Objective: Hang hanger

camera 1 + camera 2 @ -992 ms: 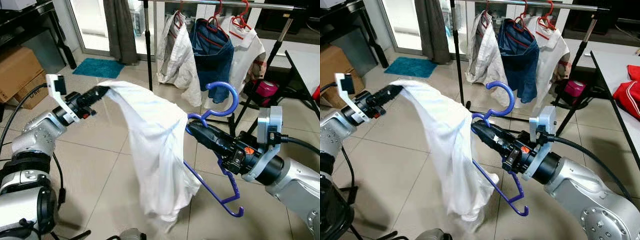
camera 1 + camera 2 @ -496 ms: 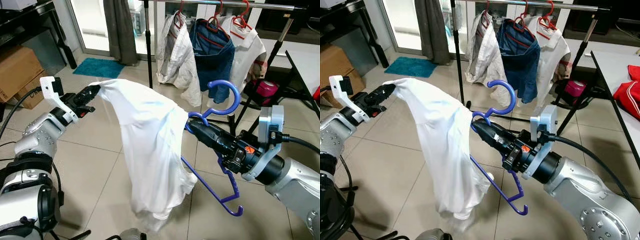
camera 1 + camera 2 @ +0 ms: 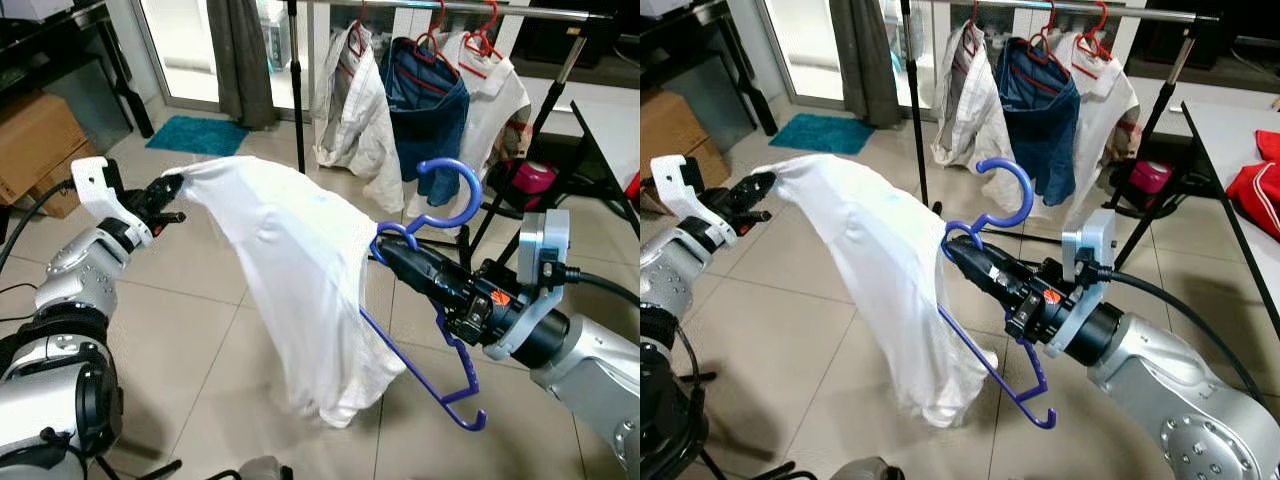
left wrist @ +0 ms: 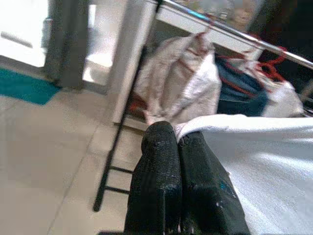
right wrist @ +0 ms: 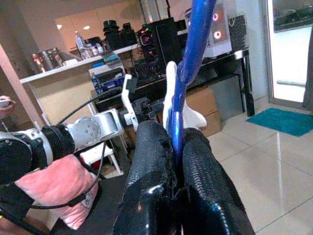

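My right gripper (image 3: 388,248) is shut on the neck of a blue plastic hanger (image 3: 452,192), hook upward, its lower arm (image 3: 425,385) sloping down toward the floor. A white shirt (image 3: 300,280) drapes over the hanger's left arm and hangs nearly to the tiles. My left gripper (image 3: 172,185) is shut on the shirt's far corner, holding it stretched out to the left. In the left wrist view the black fingers (image 4: 168,161) pinch the white cloth (image 4: 259,161). In the right wrist view the fingers (image 5: 166,161) clamp the blue hanger (image 5: 188,83).
A clothes rail (image 3: 450,8) stands behind with several garments on red hangers (image 3: 430,75). A black pole (image 3: 297,90) rises at its left end. Cardboard boxes (image 3: 35,145) sit at far left, a teal mat (image 3: 195,135) by the door, a white table (image 3: 610,150) at right.
My left gripper has pulled the shirt corner further left and slightly down. The cloth has spread wider over the hanger and its hem has swung right. The right gripper has stayed put.
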You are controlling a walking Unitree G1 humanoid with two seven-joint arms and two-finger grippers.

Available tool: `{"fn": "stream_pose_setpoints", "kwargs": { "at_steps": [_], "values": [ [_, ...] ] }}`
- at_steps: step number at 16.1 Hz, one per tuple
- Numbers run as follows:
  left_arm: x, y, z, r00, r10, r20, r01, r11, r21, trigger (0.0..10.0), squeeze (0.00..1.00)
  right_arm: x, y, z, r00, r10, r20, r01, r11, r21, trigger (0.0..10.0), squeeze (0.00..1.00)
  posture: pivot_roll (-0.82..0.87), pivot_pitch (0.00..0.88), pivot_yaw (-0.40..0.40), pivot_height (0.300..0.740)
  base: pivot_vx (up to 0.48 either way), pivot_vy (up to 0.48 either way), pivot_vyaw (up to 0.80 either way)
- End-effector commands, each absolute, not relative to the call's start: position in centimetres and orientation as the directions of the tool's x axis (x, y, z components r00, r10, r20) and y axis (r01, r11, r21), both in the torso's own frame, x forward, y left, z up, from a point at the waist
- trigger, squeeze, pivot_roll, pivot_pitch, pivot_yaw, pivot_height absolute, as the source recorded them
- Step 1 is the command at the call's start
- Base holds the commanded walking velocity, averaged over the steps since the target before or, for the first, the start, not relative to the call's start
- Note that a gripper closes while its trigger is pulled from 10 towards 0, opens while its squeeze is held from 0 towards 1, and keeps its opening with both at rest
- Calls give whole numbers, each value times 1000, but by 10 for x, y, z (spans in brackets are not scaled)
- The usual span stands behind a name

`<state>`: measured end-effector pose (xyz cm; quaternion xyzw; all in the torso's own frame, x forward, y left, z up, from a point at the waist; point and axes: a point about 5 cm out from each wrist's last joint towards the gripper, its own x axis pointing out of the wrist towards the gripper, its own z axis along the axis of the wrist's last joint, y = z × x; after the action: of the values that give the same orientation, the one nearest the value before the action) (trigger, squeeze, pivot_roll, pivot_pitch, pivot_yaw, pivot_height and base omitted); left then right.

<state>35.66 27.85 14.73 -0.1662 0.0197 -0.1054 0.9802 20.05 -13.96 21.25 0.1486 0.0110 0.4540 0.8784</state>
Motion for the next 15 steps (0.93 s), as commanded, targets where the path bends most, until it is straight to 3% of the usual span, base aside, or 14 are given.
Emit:
{"fn": "stream_pose_setpoints", "kwargs": {
  "at_steps": [1, 5, 10, 13, 14, 15],
  "values": [
    [359, 287, 159, 986, -167, 21, 165, 937, -308, 0, 0, 199, -141, 219, 586, 793, 165, -803, 541, 250, 0, 0, 1, 0, 78, 740, 0, 0, 0],
    [358, 303, 164, 1000, -21, 22, 27, 955, -296, 0, 0, 200, -143, 220, 588, 792, 167, -802, 543, 251, 0, 0, 2, 0, 74, 740, 0, 0, 0],
    [358, 311, 167, 997, 68, 32, -56, 957, -286, 0, 0, 200, -142, 220, 585, 794, 166, -804, 540, 251, 0, 0, 2, 0, 70, 740, 0, 0, 0],
    [357, 312, 165, 995, 94, 27, -82, 955, -286, 0, 0, 200, -143, 220, 585, 794, 165, -804, 540, 250, 0, 0, 0, 0, 69, 740, 0, 0, 0],
    [359, 306, 162, 999, 38, 4, -35, 958, -285, 0, 0, 200, -142, 221, 584, 794, 166, -804, 539, 249, 0, 0, 1, 0, 71, 740, 0, 0, 0],
    [361, 298, 160, 1000, -18, -16, 13, 962, -272, 4275, 0, 201, -142, 221, 585, 794, 167, -804, 540, 248, 0, 0, 3, 0, 72, 740, 0, 0, 0]
  ]
}}
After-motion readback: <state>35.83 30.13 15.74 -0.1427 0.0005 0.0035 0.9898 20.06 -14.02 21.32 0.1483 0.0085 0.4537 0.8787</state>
